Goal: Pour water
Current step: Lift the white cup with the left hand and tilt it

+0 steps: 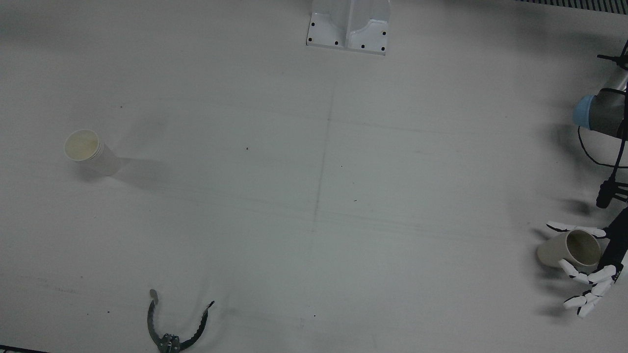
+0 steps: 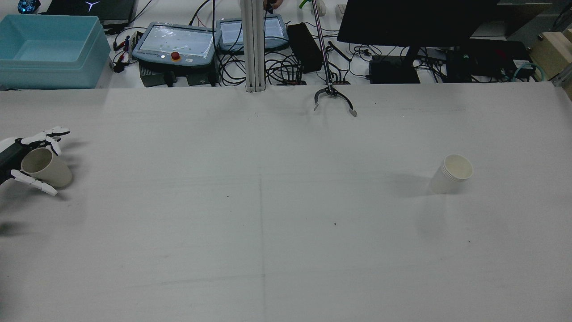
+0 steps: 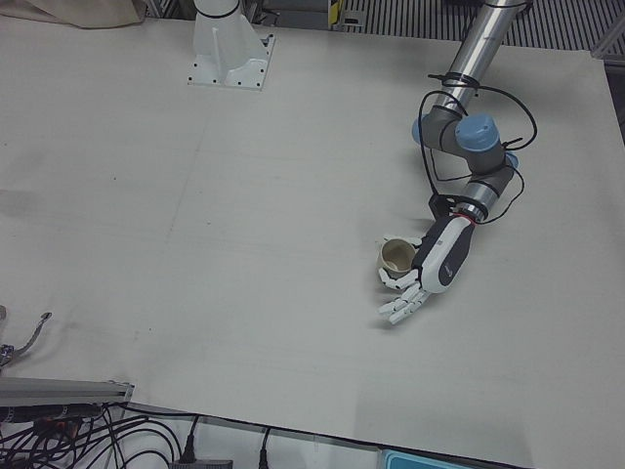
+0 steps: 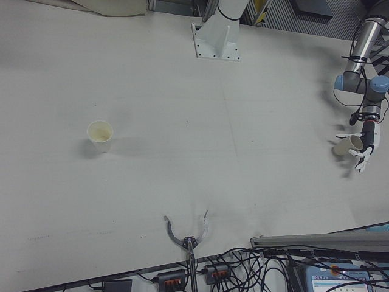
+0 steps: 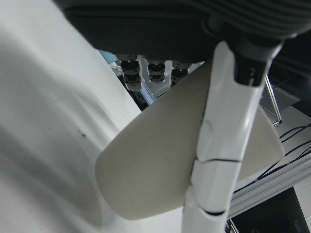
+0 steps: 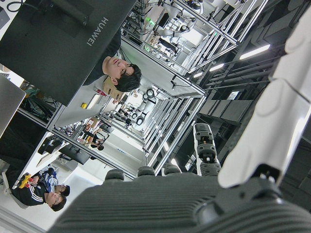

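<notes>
A beige paper cup [image 1: 564, 250] is held near the table's edge on the robot's left side; it also shows in the rear view [image 2: 47, 168] and the left-front view [image 3: 395, 258]. My left hand [image 1: 591, 282] is around it, thumb on one side, fingers fairly straight on the other. In the left hand view a finger [image 5: 218, 145] lies across the cup [image 5: 160, 165]. A stack of white paper cups [image 1: 91, 154] stands far off on the robot's right side, also in the rear view [image 2: 451, 174]. My right hand [image 6: 272, 126] shows only in its own view, pointed out into the room.
A metal grabber tool [image 1: 171, 328] lies at the operators' edge of the table. An arm pedestal [image 1: 348, 24] stands at the robot's edge. A teal bin [image 2: 44, 49], screens and cables sit beyond the table.
</notes>
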Controlling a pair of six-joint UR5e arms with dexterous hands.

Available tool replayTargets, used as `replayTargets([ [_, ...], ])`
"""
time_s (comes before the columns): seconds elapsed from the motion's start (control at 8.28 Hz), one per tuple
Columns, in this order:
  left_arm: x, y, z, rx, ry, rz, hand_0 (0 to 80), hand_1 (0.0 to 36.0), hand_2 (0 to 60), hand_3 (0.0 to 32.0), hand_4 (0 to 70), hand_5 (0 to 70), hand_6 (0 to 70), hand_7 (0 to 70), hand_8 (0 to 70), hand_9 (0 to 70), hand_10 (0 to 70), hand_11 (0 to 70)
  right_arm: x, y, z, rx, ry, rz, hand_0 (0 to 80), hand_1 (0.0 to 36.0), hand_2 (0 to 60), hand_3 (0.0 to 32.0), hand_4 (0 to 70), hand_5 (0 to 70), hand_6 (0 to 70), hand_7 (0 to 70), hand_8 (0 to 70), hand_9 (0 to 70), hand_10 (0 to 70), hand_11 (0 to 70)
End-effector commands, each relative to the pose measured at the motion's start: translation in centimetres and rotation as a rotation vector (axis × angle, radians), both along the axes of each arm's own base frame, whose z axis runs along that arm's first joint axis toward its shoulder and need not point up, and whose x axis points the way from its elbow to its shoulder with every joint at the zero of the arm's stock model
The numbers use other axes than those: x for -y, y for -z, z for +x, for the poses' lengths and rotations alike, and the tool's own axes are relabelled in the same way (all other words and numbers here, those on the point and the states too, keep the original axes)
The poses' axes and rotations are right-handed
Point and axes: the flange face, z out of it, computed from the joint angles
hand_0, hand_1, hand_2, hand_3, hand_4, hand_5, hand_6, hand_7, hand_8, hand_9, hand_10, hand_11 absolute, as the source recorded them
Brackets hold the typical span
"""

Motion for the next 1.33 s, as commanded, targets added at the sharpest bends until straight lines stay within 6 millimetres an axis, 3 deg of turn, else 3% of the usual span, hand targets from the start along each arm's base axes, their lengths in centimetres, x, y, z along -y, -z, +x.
replayTargets([
  [0.0,-1.5,1.6,-1.6,-0.036,-0.003,-0.044,66.8,36.0,60.0,0.0,70.0,70.0,12.3,18.9,6.1,8.8,7.6,13.8,-0.1,0.1,0.3,0.0,-0.005,0.003,47.4,10.5,0.4,7.2,7.7,9.6,0.0,3.9,0.0,0.0,0.0,0.0],
  [0.12,-3.5,3.4,-3.0,-0.039,-0.006,-0.049,69.0,36.0,60.0,0.0,70.0,70.0,12.2,19.1,5.8,8.5,7.6,14.0,-0.1,0.1,0.2,0.0,-0.003,0.004,47.3,10.4,0.4,7.0,8.1,9.7,0.0,3.9,0.0,0.0,0.0,0.0],
  [0.24,-4.7,4.8,-3.9,-0.035,-0.005,-0.054,62.9,36.0,60.0,0.0,70.0,70.0,12.2,18.9,5.7,8.3,7.3,13.3,0.0,0.1,0.2,0.0,-0.002,0.004,47.2,10.4,0.7,7.0,8.1,9.8,0.0,4.0,0.0,0.0,0.0,0.0],
  [0.36,-4.9,6.1,-4.4,-0.038,-0.001,-0.05,63.0,36.0,60.0,0.0,70.0,70.0,12.6,19.3,6.0,8.6,7.5,13.5,0.0,0.3,0.2,0.003,0.0,0.007,47.3,10.5,0.7,7.0,8.3,9.8,0.0,4.3,0.0,0.0,0.0,0.0],
  [0.48,-4.9,8.4,-4.5,-0.043,0.002,-0.044,68.1,36.0,60.0,0.0,70.0,70.0,13.1,19.9,6.3,8.9,8.0,14.4,0.1,0.3,0.0,0.006,0.003,0.008,47.4,10.5,0.8,7.0,8.5,9.9,0.0,4.6,0.0,0.0,0.0,0.0],
  [0.6,-4.8,10.3,-4.5,-0.054,0.0,-0.028,76.6,36.0,60.0,0.0,70.0,70.0,13.3,20.3,6.4,8.9,8.2,14.8,0.0,1.7,-0.4,-0.001,0.014,0.036,47.3,10.4,0.8,6.8,8.8,10.0,0.0,4.9,0.0,0.0,0.0,0.0],
  [0.72,-4.9,13.4,-4.4,-0.061,-0.003,-0.015,79.5,36.0,60.0,0.0,70.0,70.0,13.4,20.3,6.6,9.1,8.3,15.2,-0.2,1.1,-0.4,0.0,0.008,0.023,47.1,10.0,0.5,6.4,9.6,10.5,0.0,5.5,0.0,0.0,0.0,0.0],
  [0.85,-5.0,16.4,-4.3,-0.067,-0.005,0.004,80.0,36.0,60.0,0.0,70.0,70.0,13.3,20.4,6.6,9.2,8.4,15.3,-0.8,-0.4,-0.5,-0.03,0.001,-0.012,47.4,10.4,1.2,5.8,10.4,10.6,0.3,6.3,0.0,0.0,0.0,0.0],
  [0.97,-5.2,18.1,-4.4,-0.073,-0.008,0.013,79.5,36.0,60.0,0.0,70.0,70.0,13.4,20.4,6.5,9.2,8.3,15.1,0.1,-4.1,-0.5,-0.047,0.002,-0.079,47.2,10.6,1.7,4.0,8.6,9.4,0.0,3.1,0.0,0.0,0.0,0.0],
  [1.21,-5.7,20.6,-4.9,-0.083,-0.01,0.02,78.4,36.0,60.0,0.0,70.0,70.0,13.6,21.1,6.4,9.0,8.1,14.7,3.8,-11.0,-2.7,-0.052,0.018,-0.083,46.1,9.8,1.1,1.0,0.4,4.9,0.0,0.0,0.0,0.0,0.0,0.1],
])
